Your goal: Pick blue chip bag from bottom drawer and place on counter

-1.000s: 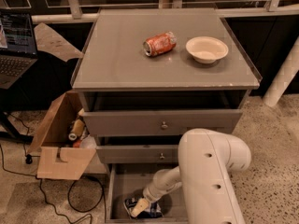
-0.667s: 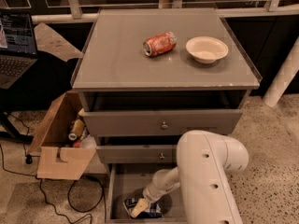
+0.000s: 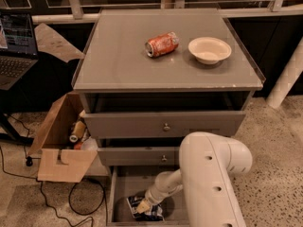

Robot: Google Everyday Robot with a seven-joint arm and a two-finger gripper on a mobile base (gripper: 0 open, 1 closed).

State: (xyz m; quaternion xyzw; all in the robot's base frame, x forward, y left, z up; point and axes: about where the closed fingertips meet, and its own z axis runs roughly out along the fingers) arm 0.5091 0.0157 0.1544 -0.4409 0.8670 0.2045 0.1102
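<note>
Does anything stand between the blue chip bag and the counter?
The gripper is in the bottom drawer at the blue chip bag. Two upper drawers stick out above, so the bag likely must clear their fronts. On the counter sit an orange can and a bowl.

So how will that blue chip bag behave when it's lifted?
Probably floppy and light: the blue chip bag looks crumpled, so it may buckle. Its smooth wrapper could slip. The gripper is right at it in the bottom drawer.
</note>
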